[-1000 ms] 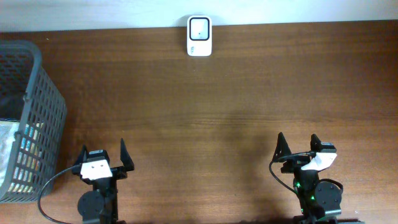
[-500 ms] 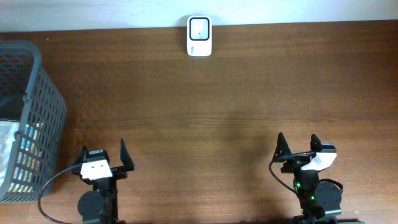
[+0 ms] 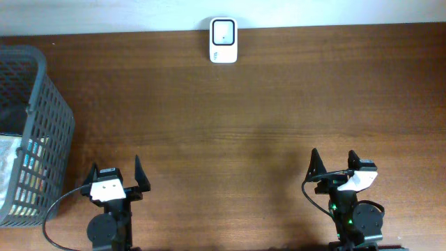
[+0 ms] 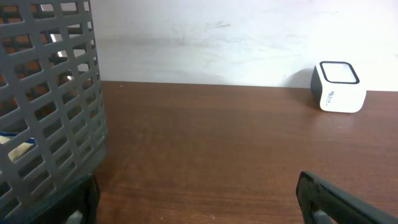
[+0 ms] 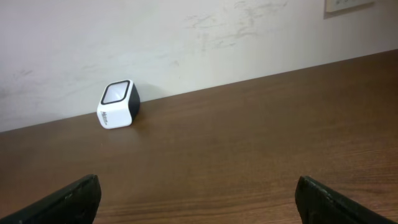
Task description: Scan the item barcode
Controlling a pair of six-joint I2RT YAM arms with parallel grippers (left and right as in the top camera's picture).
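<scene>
Items (image 3: 11, 149) — pale, inside grey basket (image 3: 49, 139)

Black left gripper (image 3: 116, 167) and right gripper (image 3: 333, 155): pointy fingers (image 3: 139, 176), white wrist blocks (image 3: 106, 186), looping black cables (image 3: 52, 213), green LEDs (image 3: 335, 207) on right.

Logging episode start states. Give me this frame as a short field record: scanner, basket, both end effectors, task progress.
scanner: small white box-shaped barcode scanner, far table edge, centre, by the wall
basket: grey plastic lattice basket, left side of the brown wooden table
basket contents: pale packaged items, not identifiable
left arm: left end effector open, empty, near edge, right of the basket
right arm: right end effector open, empty, near edge
task progress: no item picked up yet
</scene>
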